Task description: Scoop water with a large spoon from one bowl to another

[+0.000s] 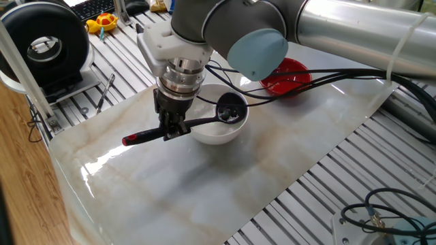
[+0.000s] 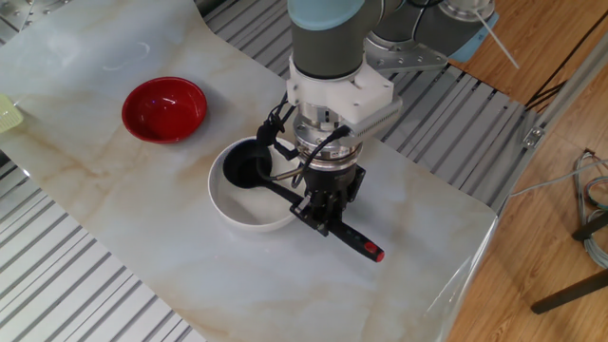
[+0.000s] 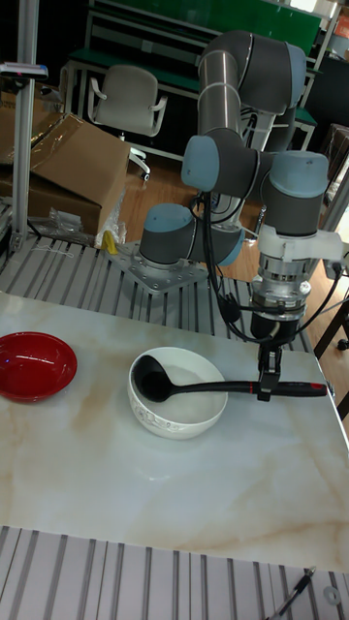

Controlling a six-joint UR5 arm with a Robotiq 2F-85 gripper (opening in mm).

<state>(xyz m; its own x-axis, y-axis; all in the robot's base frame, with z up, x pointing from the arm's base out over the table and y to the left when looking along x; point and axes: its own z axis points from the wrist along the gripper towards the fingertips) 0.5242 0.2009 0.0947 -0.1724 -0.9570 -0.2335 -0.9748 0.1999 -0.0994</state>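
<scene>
My gripper [image 1: 172, 129] [image 2: 321, 214] [image 3: 267, 383] is shut on the thin handle of the large spoon, a black ladle [image 1: 230, 111] [image 2: 245, 166] [image 3: 150, 378]. The handle lies level and its red end [image 1: 133, 140] [image 2: 372, 253] sticks out past the fingers. The scoop hangs at about rim height over the white bowl [image 1: 216, 135] [image 2: 237, 211] [image 3: 179, 417]. Faint glints in the scoop suggest water; otherwise I cannot make any out. The small red bowl [image 1: 289, 78] [image 2: 163, 107] [image 3: 34, 363] stands apart on the marble sheet.
The bowls rest on a marble-patterned sheet [image 1: 204, 177] over a slatted metal table. A black round device [image 1: 44, 44] and a yellow toy [image 1: 102, 24] sit at the back left. Black cables [image 1: 340, 75] trail from the arm past the red bowl.
</scene>
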